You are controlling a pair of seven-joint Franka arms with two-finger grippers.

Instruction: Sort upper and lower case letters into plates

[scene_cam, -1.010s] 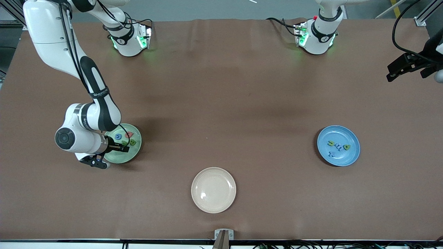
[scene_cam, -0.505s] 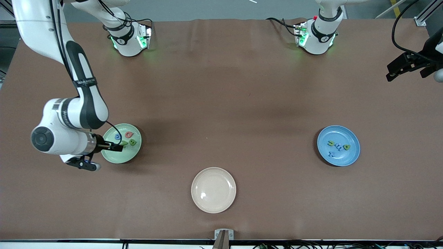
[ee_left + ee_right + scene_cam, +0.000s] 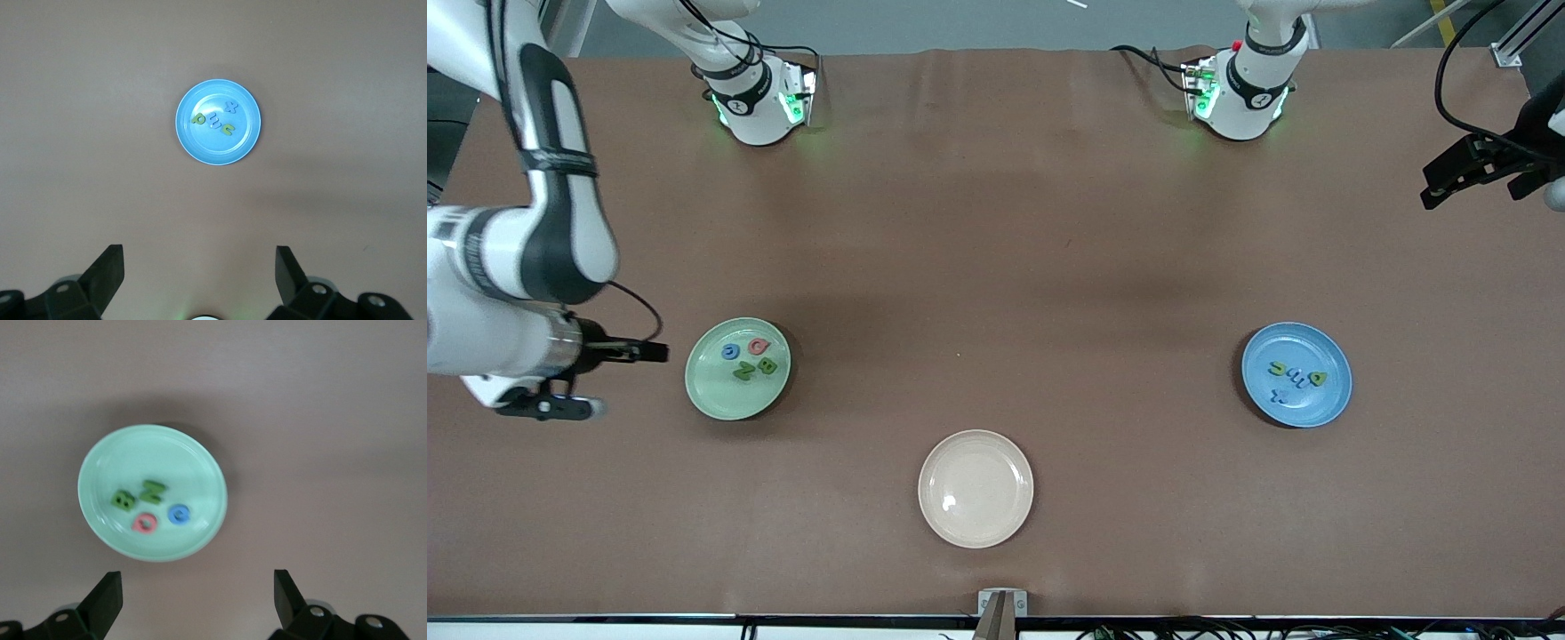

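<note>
Right gripper [image 3: 654, 352] wide open, empty, at 9 o'clock of mint plate [image 3: 737, 368]. Left gripper [image 3: 1440, 191] open, empty, waiting high at 1 o'clock of blue plate [image 3: 1296, 374]. Letters plated; retreat without bumping rims.

Cut off at the frame edge in the front view: right arm [image 3: 480, 311] and left gripper [image 3: 1476, 173]. Too small to read there: letters on the sky blue plate [image 3: 1296, 374]. Slightly blurred in the right wrist view: mint green plate [image 3: 152, 492].
</note>
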